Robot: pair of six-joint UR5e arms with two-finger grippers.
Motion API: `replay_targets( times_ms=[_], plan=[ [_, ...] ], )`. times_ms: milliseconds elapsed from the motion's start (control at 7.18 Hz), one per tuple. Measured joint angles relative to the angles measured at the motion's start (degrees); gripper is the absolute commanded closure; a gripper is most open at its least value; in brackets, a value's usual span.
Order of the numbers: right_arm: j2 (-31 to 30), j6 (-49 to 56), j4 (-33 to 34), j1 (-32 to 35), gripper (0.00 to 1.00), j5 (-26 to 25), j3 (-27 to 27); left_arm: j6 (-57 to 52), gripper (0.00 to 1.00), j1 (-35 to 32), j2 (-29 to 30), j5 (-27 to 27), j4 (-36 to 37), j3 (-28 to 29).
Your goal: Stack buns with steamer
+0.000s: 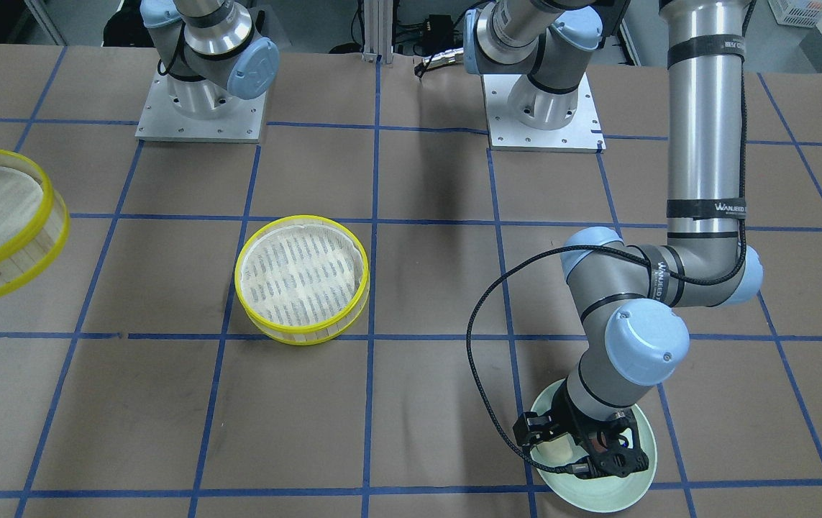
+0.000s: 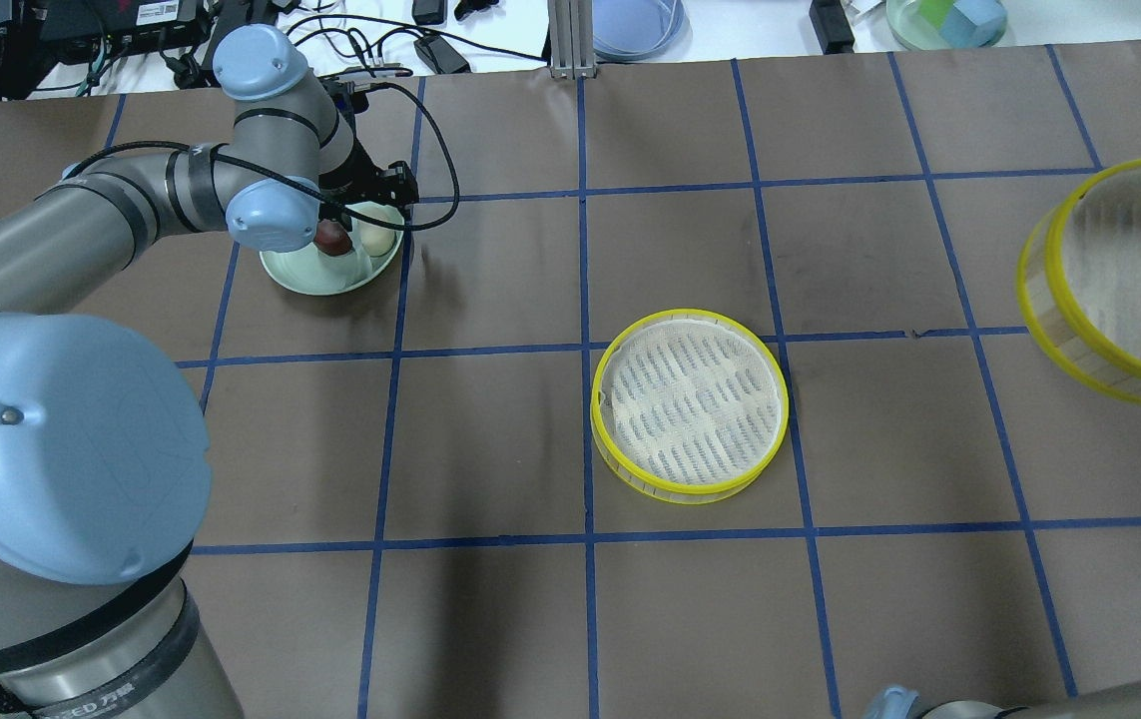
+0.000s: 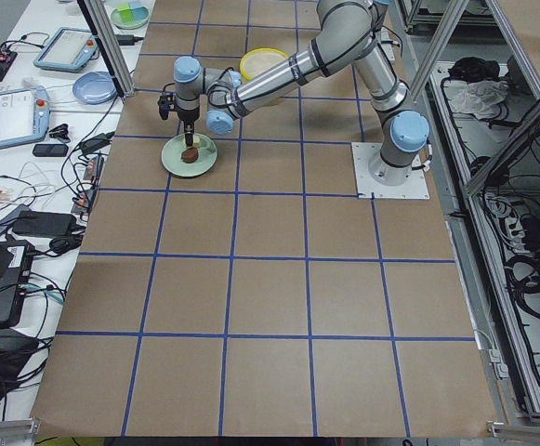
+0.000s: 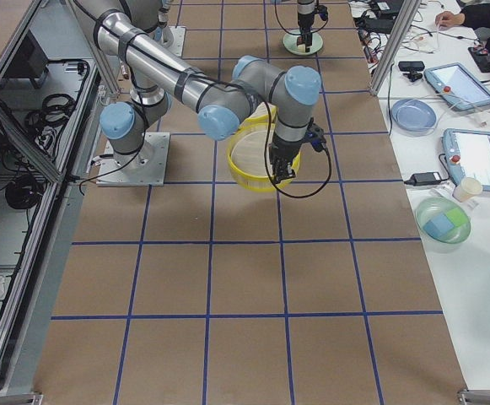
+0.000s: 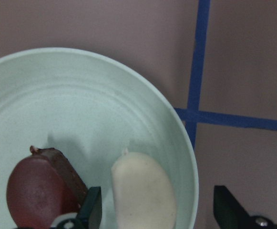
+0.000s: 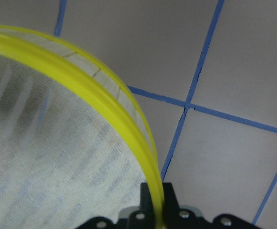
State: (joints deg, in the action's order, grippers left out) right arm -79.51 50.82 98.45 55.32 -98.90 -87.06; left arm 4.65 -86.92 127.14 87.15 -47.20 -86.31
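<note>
Quick count of what was on the table: two buns, two steamer tiers, one pale green plate. Both buns sat on that plate, the cream-white bun and the glossy reddish-brown bun side by side, over on my left at the far side of the table. My left gripper hung right over the plate with its fingers spread wide, one on each side of the cream bun and holding nothing. My right gripper was pinched onto the yellow rim of the lifted tier, which hung tilted off the table out on my right, with nothing in it. The other tier sat flat near the middle of the table, also with no bun in it, well apart from the plate.
</note>
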Motion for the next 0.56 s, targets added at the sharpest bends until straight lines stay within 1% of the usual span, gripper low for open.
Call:
replay_targets(
  times_ms=[139,418,557],
  plan=[
    [-1.83,-2.9,-2.24,1.98,0.98,-0.06,0.59,-0.09,0.33,0.0,-0.02,0.02,0.0,-0.05],
    [-4.34,-5.73,-4.37,5.31,0.99,-0.41,0.82,-0.31,0.56,0.0,-0.32,0.03,0.0,-0.08],
    [-4.91,-6.65,-5.15,6.09,0.99,-0.51,0.86,-0.55,0.59,0.0,-0.43,0.04,-0.02,-0.15]
  ],
)
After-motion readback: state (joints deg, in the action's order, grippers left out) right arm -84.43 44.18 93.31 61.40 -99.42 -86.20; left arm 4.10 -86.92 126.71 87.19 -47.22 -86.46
